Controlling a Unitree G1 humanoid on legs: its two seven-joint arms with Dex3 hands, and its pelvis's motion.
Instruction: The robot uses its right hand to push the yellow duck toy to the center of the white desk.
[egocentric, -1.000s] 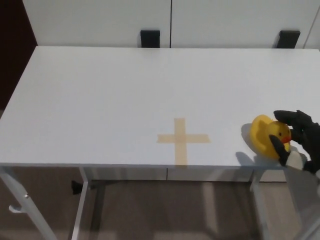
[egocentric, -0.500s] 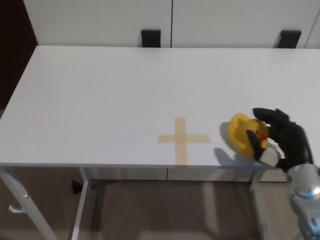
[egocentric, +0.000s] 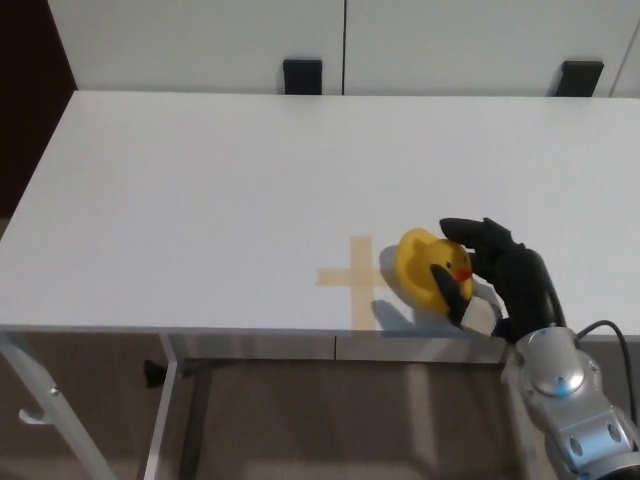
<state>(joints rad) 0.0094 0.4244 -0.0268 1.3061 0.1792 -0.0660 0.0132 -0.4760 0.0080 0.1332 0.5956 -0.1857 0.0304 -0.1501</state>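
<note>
Progress shows plainly: the duck (egocentric: 432, 277), which sat near the desk's (egocentric: 200, 190) right edge a second ago, has slid left and now rests just right of the tape cross (egocentric: 355, 278), its left side at the tip of the cross's right arm. The right hand (egocentric: 497, 280) has come with it, fingers spread and cupped around the duck's right side, one finger behind its head and the thumb in front of its chest, pressing rather than pinching. The left hand is out of view. By my judgement, only a short push left remains.
</note>
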